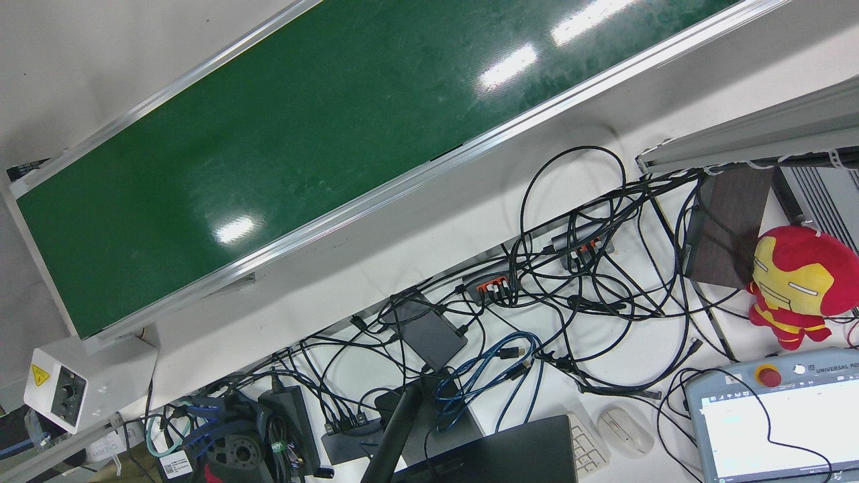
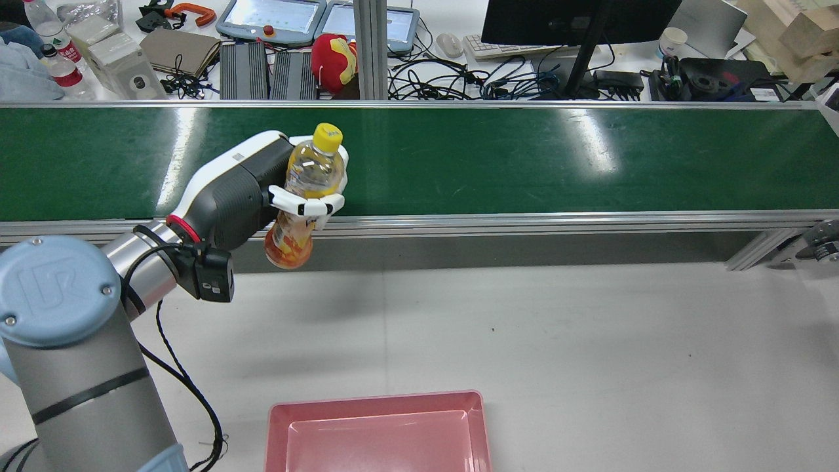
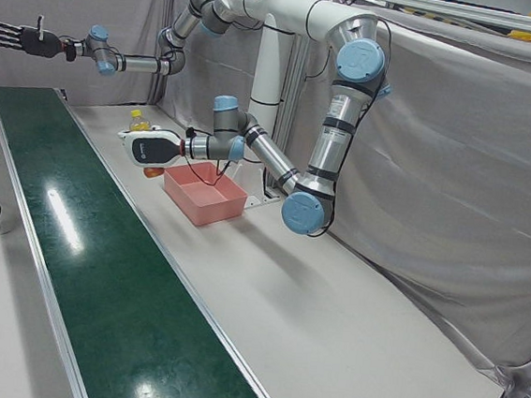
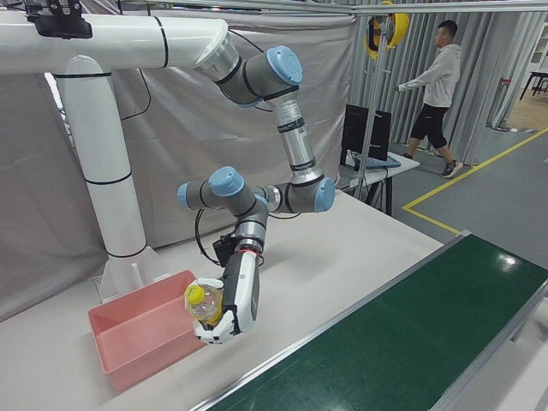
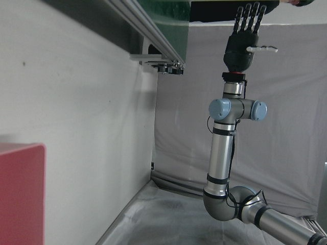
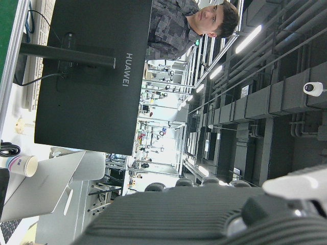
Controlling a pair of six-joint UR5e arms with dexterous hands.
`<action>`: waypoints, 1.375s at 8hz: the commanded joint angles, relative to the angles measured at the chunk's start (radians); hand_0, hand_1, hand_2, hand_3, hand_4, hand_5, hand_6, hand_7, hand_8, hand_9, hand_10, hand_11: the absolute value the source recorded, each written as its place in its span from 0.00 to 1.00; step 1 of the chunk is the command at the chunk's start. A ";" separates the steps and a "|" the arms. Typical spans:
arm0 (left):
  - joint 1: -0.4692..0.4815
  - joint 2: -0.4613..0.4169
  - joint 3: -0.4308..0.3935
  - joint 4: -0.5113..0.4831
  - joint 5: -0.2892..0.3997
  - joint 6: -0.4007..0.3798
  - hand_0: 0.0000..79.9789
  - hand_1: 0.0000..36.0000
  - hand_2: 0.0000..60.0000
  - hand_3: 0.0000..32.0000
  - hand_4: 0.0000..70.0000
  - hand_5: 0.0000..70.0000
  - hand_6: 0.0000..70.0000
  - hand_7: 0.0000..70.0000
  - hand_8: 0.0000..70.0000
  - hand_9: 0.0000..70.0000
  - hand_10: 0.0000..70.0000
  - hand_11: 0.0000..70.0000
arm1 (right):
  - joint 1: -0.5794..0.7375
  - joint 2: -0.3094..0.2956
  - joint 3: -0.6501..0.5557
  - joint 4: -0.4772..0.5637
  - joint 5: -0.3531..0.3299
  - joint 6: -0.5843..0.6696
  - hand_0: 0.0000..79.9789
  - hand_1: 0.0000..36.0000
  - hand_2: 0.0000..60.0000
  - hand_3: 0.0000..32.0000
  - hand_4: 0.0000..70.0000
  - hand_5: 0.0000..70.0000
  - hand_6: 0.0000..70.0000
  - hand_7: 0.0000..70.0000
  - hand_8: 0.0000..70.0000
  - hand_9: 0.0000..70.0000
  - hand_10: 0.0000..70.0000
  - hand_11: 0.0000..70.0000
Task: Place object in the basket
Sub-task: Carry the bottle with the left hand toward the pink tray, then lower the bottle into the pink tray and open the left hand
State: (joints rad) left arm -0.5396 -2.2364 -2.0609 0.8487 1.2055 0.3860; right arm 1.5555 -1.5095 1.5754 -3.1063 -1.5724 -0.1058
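Left robot hand (image 2: 262,187) closed around the middle of a clear plastic bottle of orange drink with a yellow cap (image 2: 303,196), white fingers (image 2: 305,204) wrapped across the label. Bottle held off the white counter (image 2: 557,328), just above its far strip beside the near rail of the green conveyor belt (image 2: 524,157). Long axis nearly upright, tilted slightly: cap up and toward the belt, base down and toward the robot. Shallow pink rectangular plastic basket (image 2: 377,432) empty, at the counter's near edge, well apart from the bottle; from the grasped bottle, lying back toward the robot's base and a little toward the robot's right. Same layout confirmed from the right-front corner: bottle (image 4: 205,306) in the left robot hand (image 4: 227,312), basket (image 4: 137,338) beside and behind it. Right robot hand (image 3: 18,38) raised high at the far end of the station, fingers spread, empty, far from both bottle and basket. Likely requirement for the coming move: carry toward the robot and lower over the basket's opening.
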 commanded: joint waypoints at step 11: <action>0.406 0.086 -0.107 0.115 -0.003 0.183 0.54 0.06 0.00 0.00 0.17 0.78 0.16 0.27 0.34 0.43 0.41 0.60 | 0.000 0.000 -0.002 0.000 0.000 0.000 0.00 0.00 0.00 0.00 0.00 0.00 0.00 0.00 0.00 0.00 0.00 0.00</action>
State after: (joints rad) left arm -0.1328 -2.1663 -2.0881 0.8541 1.1989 0.5679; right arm 1.5553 -1.5095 1.5739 -3.1063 -1.5723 -0.1058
